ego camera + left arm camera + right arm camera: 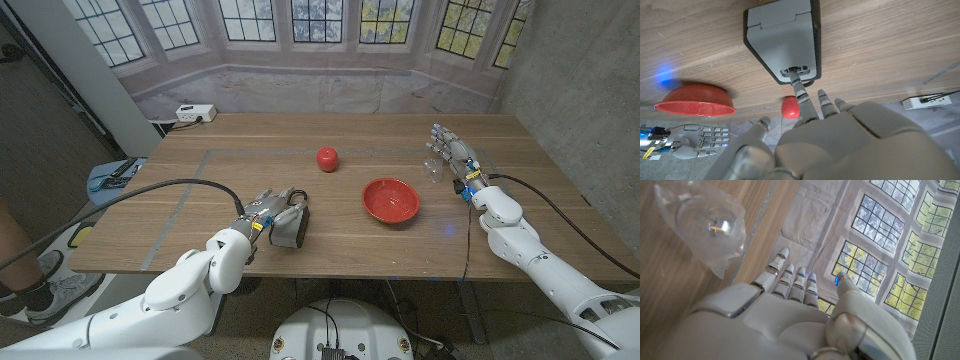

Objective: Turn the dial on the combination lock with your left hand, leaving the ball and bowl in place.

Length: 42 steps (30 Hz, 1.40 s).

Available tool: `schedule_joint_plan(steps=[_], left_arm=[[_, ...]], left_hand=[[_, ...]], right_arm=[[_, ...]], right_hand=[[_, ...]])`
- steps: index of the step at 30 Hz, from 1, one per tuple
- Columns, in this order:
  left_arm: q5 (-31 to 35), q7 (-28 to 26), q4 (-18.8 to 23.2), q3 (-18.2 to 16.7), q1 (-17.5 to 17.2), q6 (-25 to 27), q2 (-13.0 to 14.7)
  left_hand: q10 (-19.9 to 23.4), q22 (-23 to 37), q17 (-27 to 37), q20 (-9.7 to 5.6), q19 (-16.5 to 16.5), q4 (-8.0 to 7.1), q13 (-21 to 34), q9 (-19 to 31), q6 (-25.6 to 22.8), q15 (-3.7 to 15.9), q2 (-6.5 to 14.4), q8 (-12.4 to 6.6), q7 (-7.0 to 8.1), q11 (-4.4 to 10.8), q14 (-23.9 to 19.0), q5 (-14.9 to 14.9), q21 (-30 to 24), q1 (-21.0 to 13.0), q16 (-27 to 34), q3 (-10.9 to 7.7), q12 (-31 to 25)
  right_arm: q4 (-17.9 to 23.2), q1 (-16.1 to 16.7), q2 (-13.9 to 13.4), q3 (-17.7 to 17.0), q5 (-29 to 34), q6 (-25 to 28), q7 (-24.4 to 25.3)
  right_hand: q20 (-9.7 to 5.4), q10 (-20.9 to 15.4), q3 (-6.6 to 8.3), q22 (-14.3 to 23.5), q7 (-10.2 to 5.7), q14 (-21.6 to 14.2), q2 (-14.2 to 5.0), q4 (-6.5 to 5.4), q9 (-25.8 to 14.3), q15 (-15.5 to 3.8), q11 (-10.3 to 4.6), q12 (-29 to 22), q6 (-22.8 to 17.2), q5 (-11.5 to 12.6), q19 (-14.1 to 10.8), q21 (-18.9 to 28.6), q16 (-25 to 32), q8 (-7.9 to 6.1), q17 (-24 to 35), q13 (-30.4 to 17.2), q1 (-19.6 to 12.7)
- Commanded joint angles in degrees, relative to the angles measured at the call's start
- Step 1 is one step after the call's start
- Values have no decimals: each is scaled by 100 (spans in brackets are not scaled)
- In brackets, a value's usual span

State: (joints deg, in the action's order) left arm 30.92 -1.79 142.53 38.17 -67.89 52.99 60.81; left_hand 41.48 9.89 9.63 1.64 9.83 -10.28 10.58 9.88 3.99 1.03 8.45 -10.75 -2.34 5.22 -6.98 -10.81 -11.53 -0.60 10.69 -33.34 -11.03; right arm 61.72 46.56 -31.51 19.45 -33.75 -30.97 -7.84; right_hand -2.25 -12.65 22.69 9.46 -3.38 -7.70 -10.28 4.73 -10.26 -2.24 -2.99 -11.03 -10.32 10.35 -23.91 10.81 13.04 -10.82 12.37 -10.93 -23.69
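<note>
Looking down from the head cam, I've got my left hand (262,212) at the near edge of the wooden table (200,180), fingers reaching onto the grey, dark-rimmed combination lock box (289,226), which sits near the front edge, left of centre. Left wrist cam shows one fingertip (796,84) touching the small dial fitting at the end of the lock box (782,37); other fingers are spread beside it, not wrapped round anything, so it's touching, not gripping.

Further in, right of the lock, sits the red round bowl (391,200), upright, well apart from the lock. Beyond that, approx. mid-table, is the small red ball (327,159), on its own, not touching the bowl.

My right hand (452,156) is out at the far right, fingers extended and apart, holding nothing. Just beside it is a clear crinkled plastic item (702,222); can't tell if they touch.

Far left corner has a white power strip (195,113); window backdrop behind.
</note>
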Motion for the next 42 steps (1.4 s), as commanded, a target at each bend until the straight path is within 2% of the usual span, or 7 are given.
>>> schedule_joint_plan(steps=[1, 18, 42], left_arm=[[-19, -53, 56, 70, 61, 67, 31], [-170, -195, 33, 83, 46, 117, -63], [-428, -365, 166, 150, 52, 286, 14]], left_hand=[[52, 16, 4, 12, -15, 27, 16, 17, -11, -19, 27, 16, 29, 37, -47, -25, 4, -16, 12, -6, -32], [67, 16, 3, 2, -28, 31, 17, 16, -12, -11, 25, 18, 30, 33, -51, -25, 7, -20, 5, -7, -25], [176, 16, 3, 9, -43, 30, 21, 16, -25, 24, 21, 15, 25, 25, -105, -26, 10, -18, 13, -3, -46]], right_arm=[[-88, -50, 29, 8, -18, -50, -52], [-140, -27, 19, -25, -49, -109, -75], [-230, -66, 48, -27, -53, -184, -106]], right_hand=[[-284, 10, 19, 30, 3, 7, 7, -38, -22, -324, 23, -20, 37, -19, -37, 26, 27, -1, 27, -19, -18], [-283, 7, 21, 30, 8, 7, 6, -37, -22, -319, 10, -22, 35, -18, -39, 26, 27, -4, 26, -19, -19], [-279, 5, 21, 30, 0, 8, 8, -40, -21, -318, 20, -22, 47, -19, -40, 26, 28, -2, 27, -19, -15]])
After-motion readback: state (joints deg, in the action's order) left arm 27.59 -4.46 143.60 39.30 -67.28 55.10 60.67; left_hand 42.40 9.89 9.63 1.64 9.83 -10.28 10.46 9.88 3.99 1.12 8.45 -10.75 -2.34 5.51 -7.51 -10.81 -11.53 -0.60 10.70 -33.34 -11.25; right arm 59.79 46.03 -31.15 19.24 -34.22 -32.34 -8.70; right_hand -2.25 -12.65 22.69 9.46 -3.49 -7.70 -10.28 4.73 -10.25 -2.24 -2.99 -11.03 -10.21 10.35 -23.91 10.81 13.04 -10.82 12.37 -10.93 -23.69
